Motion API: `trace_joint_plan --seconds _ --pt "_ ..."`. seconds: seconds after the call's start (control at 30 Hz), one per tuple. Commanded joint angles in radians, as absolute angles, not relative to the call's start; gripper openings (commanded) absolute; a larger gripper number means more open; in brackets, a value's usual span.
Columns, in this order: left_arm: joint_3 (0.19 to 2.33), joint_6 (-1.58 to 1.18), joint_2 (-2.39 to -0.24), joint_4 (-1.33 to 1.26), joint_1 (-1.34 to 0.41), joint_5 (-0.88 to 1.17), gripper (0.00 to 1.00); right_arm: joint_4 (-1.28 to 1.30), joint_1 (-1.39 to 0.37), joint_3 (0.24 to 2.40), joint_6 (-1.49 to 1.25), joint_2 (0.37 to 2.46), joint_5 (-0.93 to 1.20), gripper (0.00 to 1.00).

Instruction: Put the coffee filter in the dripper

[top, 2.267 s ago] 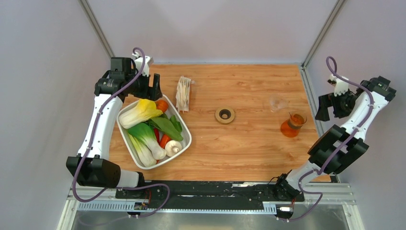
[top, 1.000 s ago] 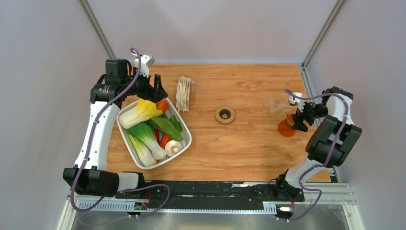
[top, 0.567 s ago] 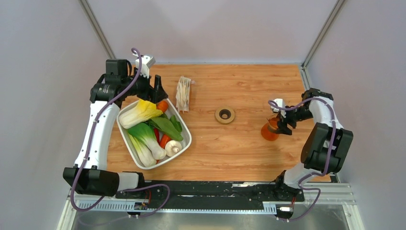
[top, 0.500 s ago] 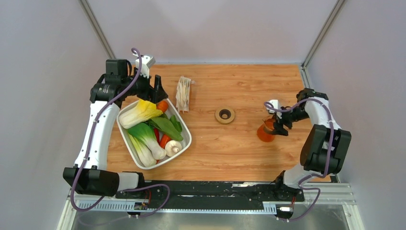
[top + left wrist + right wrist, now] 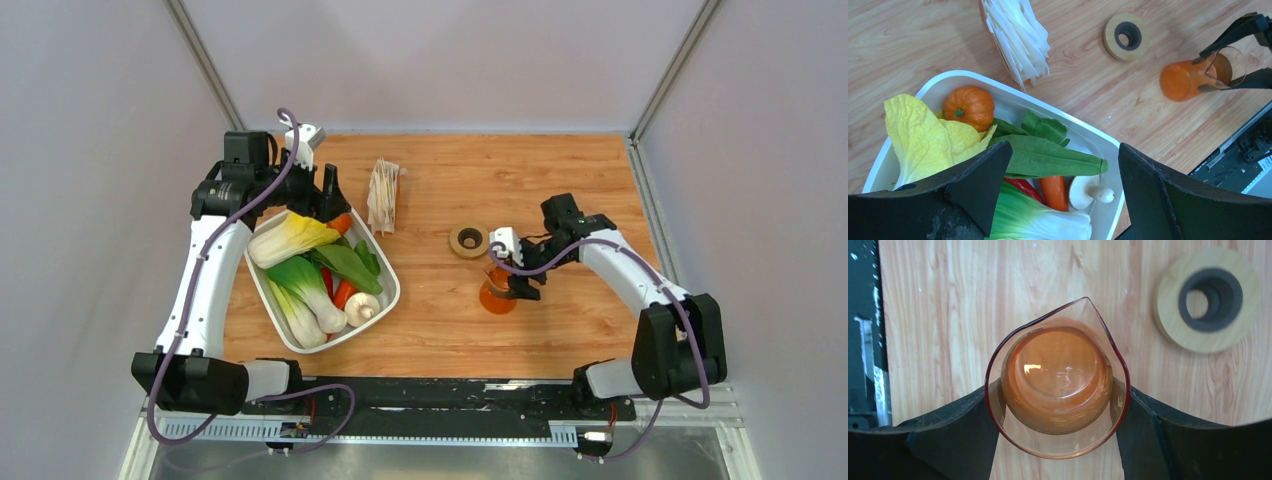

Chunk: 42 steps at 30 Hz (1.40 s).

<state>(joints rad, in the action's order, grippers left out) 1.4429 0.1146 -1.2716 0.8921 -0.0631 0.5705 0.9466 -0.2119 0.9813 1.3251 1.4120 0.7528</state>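
My right gripper (image 5: 508, 282) is shut on an orange-tinted glass vessel (image 5: 495, 297), gripping its body from both sides; the right wrist view (image 5: 1057, 390) looks straight down into the vessel (image 5: 1057, 375). A tan-brown ring collar (image 5: 469, 240) with a dark hole lies flat just beyond the vessel, also in the right wrist view (image 5: 1209, 300). No clear cone shows on it. No single white filter is in view, only a wrapped bundle of filter papers (image 5: 384, 195). My left gripper (image 5: 325, 195) is open and empty above the vegetable tray (image 5: 1064, 152).
A white tray (image 5: 1013, 95) at the left holds cabbage, bok choy, a small pumpkin, carrot and a mushroom. The bundle of papers (image 5: 1015, 35) stands just past the tray's far corner. Grey walls close in the wooden table on three sides.
My right arm took hold of the orange vessel near the right edge and carried it left to the middle, close to the ring. My left arm barely shifted.
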Motion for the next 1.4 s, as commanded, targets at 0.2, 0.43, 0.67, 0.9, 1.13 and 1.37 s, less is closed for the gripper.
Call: trace_joint_plan --seconds 0.2,0.43,0.67,0.9,1.13,1.37 --pt "1.404 0.136 -1.210 0.848 -0.060 0.576 0.89 0.637 -0.464 0.925 0.979 1.340 0.645 0.79" --pt "1.403 0.134 -1.211 0.855 -0.060 0.587 0.89 0.619 -0.525 0.934 0.916 1.315 0.632 0.96" --pt "1.476 0.143 -1.246 0.880 -0.062 0.661 0.89 0.702 -0.530 1.043 0.890 1.202 0.738 1.00" --pt "1.545 0.175 -1.319 0.878 -0.203 0.631 0.90 0.703 -0.464 1.221 0.647 1.162 0.751 1.00" --pt "1.572 0.195 -1.357 0.866 -0.236 0.618 0.90 0.714 -0.221 1.413 0.279 1.471 0.854 0.94" --pt "1.608 0.238 -1.356 0.957 -0.236 0.551 0.90 0.722 -0.190 1.520 0.223 1.756 0.818 0.90"
